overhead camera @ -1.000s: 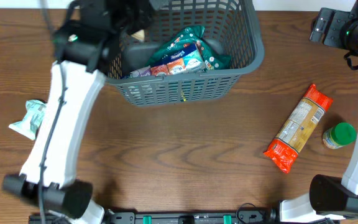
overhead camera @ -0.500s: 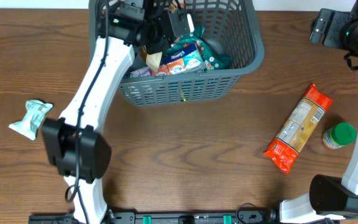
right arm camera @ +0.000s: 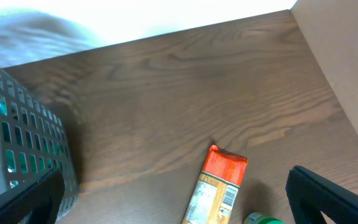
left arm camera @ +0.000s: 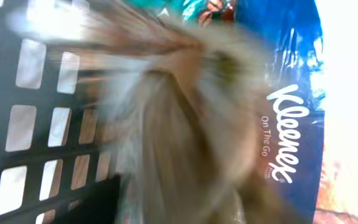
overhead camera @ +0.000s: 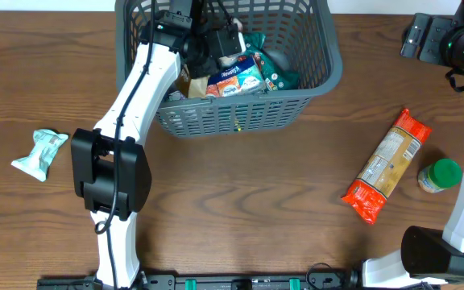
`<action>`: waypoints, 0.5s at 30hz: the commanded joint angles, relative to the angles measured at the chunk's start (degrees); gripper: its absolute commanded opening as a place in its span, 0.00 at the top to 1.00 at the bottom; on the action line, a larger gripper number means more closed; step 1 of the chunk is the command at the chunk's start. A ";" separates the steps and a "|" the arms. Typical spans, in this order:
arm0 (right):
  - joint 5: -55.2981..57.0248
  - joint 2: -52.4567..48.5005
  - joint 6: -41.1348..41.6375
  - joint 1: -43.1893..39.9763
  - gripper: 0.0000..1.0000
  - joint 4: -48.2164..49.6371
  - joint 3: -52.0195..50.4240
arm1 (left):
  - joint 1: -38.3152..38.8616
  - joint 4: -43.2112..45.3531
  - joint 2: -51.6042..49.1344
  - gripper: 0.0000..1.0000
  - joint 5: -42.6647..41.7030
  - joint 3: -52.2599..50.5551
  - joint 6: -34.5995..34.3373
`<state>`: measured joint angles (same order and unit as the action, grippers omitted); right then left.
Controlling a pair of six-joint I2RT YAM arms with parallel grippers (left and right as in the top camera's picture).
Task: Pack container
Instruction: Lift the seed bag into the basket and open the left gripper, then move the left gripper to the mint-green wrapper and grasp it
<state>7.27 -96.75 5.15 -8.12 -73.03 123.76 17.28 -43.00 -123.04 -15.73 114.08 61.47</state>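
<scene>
My left gripper (overhead camera: 214, 44) is down inside the basket (overhead camera: 240, 119), in its left half, just over the tissue pack (overhead camera: 234, 78). My wrist view is smeared, so I cannot tell the jaw gap or whether anything is held. A blurred tan shape fills that view, with lattice wall to its left. My right gripper (right arm camera: 173, 198) has jaws spread wide with nothing between them, over the far right of the table (overhead camera: 240, 209). The basket sits at the far edge. Pasta pack (overhead camera: 385, 165) and jar (overhead camera: 440, 176) lie side by side at right, a pale green packet (overhead camera: 40, 153) at left.

dark grey lattice container (overhead camera: 244, 118), upright, partly filled.
</scene>
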 commanded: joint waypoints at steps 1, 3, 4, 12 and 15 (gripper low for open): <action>-0.22 -0.02 -1.01 -0.11 0.01 0.00 -0.20 | -0.24 0.15 4.70 0.21 3.67 0.59 -2.64; -0.22 -0.02 -1.01 -0.11 0.01 -0.07 -0.20 | -0.33 -0.26 7.32 0.16 5.55 0.59 -3.34; -0.22 -0.02 -0.98 -0.11 0.01 -0.09 -0.20 | -0.42 -0.35 8.55 0.14 6.40 0.59 -3.34; -0.24 -0.02 -0.98 -0.09 0.01 -0.07 -0.20 | -3.63 -0.33 20.33 0.01 14.21 0.59 -9.27; -0.22 -0.02 -0.98 -0.11 0.01 -0.07 -0.20 | -6.88 -0.79 23.89 0.01 16.37 0.59 -14.51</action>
<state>7.25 -96.75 5.13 -8.12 -73.06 123.76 13.26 -43.24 -101.43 -3.75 114.10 53.36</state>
